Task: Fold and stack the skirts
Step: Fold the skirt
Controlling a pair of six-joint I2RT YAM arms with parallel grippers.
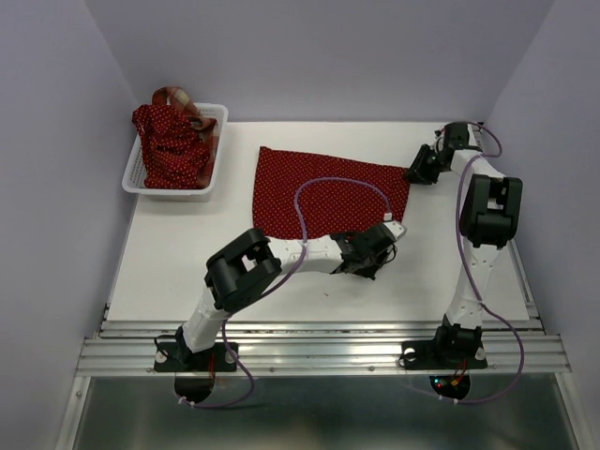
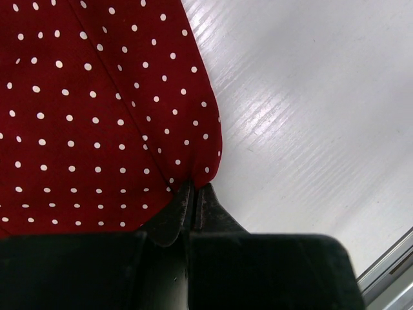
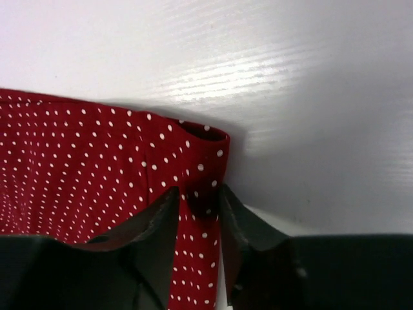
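skirt [image 1: 328, 192], red polka-dot, on desk [image 1: 169, 244]; left jaws pinch its near corner, right jaws narrow astride far corner.

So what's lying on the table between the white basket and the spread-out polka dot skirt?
Nothing: the overhead view shows only a bare strip of white table between the basket and the flat skirt.
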